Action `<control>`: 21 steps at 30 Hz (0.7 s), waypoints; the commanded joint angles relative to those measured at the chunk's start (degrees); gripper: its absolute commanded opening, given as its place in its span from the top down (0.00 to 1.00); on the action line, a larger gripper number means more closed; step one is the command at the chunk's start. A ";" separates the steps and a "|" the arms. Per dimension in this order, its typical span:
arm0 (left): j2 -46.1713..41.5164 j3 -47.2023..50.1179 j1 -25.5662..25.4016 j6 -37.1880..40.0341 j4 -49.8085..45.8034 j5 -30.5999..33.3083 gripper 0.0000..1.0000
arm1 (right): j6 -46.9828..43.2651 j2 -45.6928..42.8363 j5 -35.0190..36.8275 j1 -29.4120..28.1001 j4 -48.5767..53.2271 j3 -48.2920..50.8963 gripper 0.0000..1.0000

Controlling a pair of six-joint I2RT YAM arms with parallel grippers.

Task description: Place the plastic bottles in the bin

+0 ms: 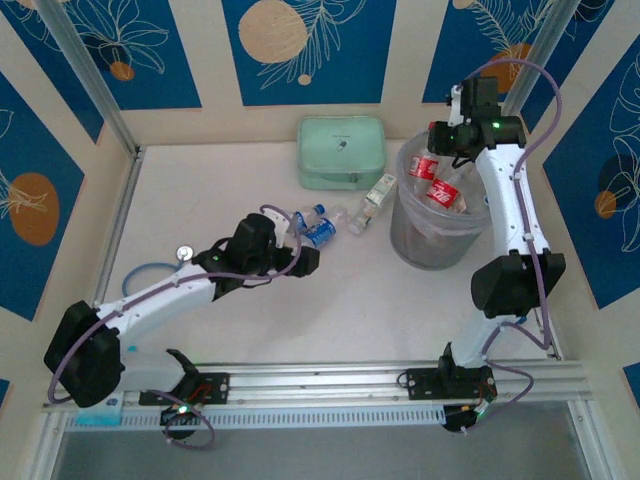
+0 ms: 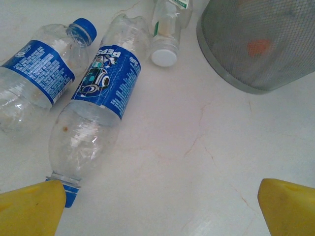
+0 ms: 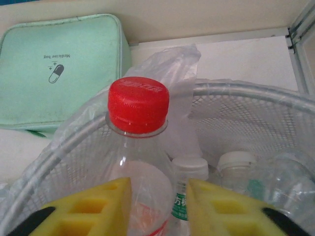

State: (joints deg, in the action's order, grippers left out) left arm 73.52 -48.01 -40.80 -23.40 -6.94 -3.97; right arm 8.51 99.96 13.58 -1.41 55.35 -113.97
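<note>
R hand pinches red-cap btl over bin, 2 o'clock, to drop; L hand open by Pepsi btl.

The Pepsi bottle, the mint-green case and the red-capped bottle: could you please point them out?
Pepsi bottle (image 2: pixel 106 81), left wrist view, blue label.
Mint-green case (image 1: pixel 342 152), top external view, lid centre.
Red-capped bottle (image 3: pixel 139 105), right wrist view, red cap.

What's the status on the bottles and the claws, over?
Left claw open, above blue-label bottles on table. Right claw shut on red-capped bottle over bin. Mint case beside bin, not in the way.
</note>
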 commanded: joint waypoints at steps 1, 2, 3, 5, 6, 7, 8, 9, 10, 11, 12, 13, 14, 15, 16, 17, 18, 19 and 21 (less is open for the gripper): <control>1.88 -4.41 1.28 3.51 -2.75 0.63 0.00 | 0.69 -4.38 -4.23 0.54 0.21 -2.39 0.46; 2.75 -5.27 1.50 4.28 -3.44 0.67 0.00 | 0.80 -5.39 -5.17 0.61 -0.03 -2.15 0.41; 3.58 -6.16 1.66 4.74 -4.23 0.79 0.00 | 1.02 -6.50 -6.12 0.71 -0.37 -1.50 0.37; 5.76 -8.59 1.79 6.19 -6.24 1.11 0.00 | 1.45 -9.33 -8.01 0.90 -1.54 0.76 0.30; 7.07 -10.04 1.77 6.92 -7.39 1.36 0.00 | 1.76 -11.12 -9.06 1.04 -2.26 2.32 0.28; 8.47 -11.59 1.77 7.62 -8.53 1.50 0.00 | 2.02 -12.95 -10.01 1.21 -3.03 4.10 0.26; 9.70 -13.01 1.84 8.13 -9.41 1.42 0.01 | 2.33 -14.53 -10.80 1.36 -3.69 5.67 0.25; 11.26 -14.79 1.77 8.83 -10.28 1.06 0.02 | 2.82 -16.42 -11.77 1.49 -4.61 7.60 0.24; 12.75 -16.64 1.72 9.34 -10.79 0.55 0.03 | 3.59 -18.73 -13.04 1.90 -5.79 9.97 0.24; 14.25 -18.16 1.69 9.70 -10.79 -0.03 0.04 | 4.32 -20.45 -13.93 2.22 -6.68 11.80 0.24; 16.04 -19.80 1.68 10.00 -10.43 -0.71 0.06 | 5.22 -22.40 -15.29 2.52 -7.89 13.90 0.24; 18.04 -21.69 1.63 10.31 -10.00 -1.52 0.08 | 6.25 -24.38 -16.64 2.78 -8.97 16.05 0.24; 20.00 -23.49 1.54 10.47 -9.81 -2.16 0.09 | 7.00 -25.92 -17.67 2.88 -10.18 17.73 0.24; 22.29 -25.83 1.45 10.73 -9.72 -2.73 0.10 | 7.82 -27.54 -18.79 2.97 -11.32 19.58 0.24; 24.79 -28.24 1.26 10.90 -9.85 -3.08 0.12 | 8.60 -28.98 -19.74 3.01 -12.29 21.12 0.25; 26.95 -30.30 1.02 11.15 -10.21 -3.23 0.14 | 9.04 -30.05 -20.43 3.03 -12.90 22.34 0.25; 29.40 -33.23 0.70 11.40 -10.80 -2.93 0.19 | 9.34 -31.12 -20.99 3.06 -13.45 23.39 0.25; 31.69 -36.02 0.26 11.91 -11.73 -2.35 0.24 | 9.19 -31.80 -21.23 3.09 -13.67 23.99 0.25; 36.48 -41.42 -0.87 13.50 -14.35 0.15 0.32 | 8.65 -32.29 -20.68 3.40 -12.40 23.69 0.26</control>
State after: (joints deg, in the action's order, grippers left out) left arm 105.95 -84.14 -40.40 -12.82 -17.28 -4.97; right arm 15.92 68.71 -4.32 1.54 44.93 -90.83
